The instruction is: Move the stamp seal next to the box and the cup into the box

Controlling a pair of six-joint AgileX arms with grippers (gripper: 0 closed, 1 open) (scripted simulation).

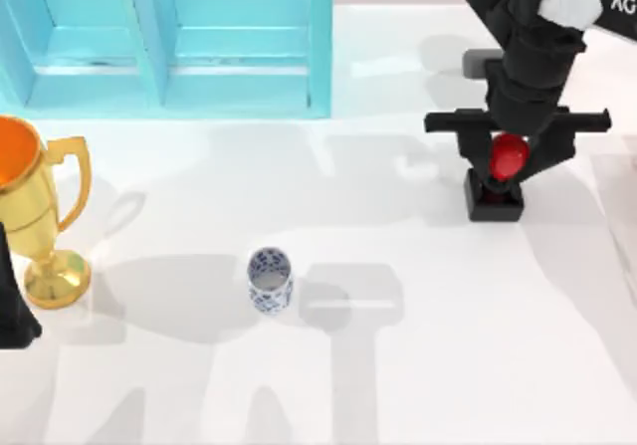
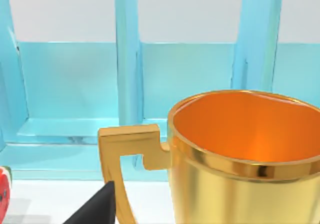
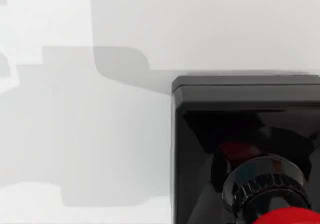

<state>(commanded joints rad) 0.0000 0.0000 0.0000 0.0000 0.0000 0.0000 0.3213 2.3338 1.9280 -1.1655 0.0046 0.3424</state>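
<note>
Top view, AgileX table: the right gripper stands directly over the stamp seal, its two black fingers bracketing the glossy red knob, one on either side. The pictures suggest a close fit around the knob, but firm contact cannot be confirmed, so whether the claw has actually closed on it cannot be told. The seal's black square base rests on the white table, well to the right of the blue box, which runs along the table's far edge. From the box's right wall, the seal lies out to the right and nearer the camera; the coming move likely turns on carrying it rightward, away from that wall, with the seal's upright axis in line with the claw above it. The right arm is plainly the nearer one. The blue-patterned cup stands upright on the table, well in front of the box, not yet inside. The left gripper is parked in front of the box's left end, just beside a gold two-handled trophy.
</note>
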